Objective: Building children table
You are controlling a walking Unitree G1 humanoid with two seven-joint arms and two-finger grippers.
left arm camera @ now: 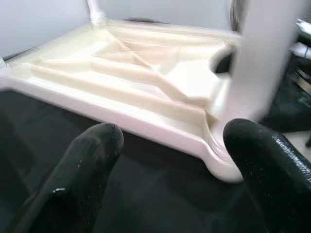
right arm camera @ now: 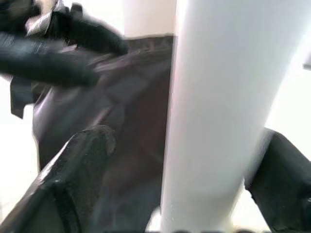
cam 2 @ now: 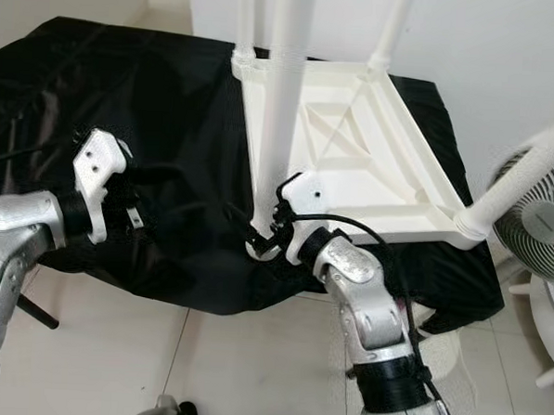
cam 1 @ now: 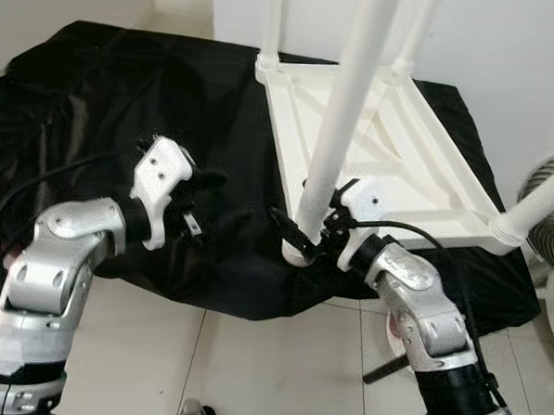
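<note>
Standing upright in the near corner of the upturned table (cam 1: pixel 392 148), the leg (cam 1: pixel 342 127) runs between your right gripper (cam 1: pixel 315 235) fingers, spread wide; your left gripper (cam 1: pixel 195 203), also wide, waits well aside.

Black cloth-covered surface (cam 1: pixel 125 97) — upturned white tabletop (cam 1: pixel 401 149) on it, legs up

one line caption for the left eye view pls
Right hand at the base of a white leg on the upturned table; left hand open over black cloth.
</note>
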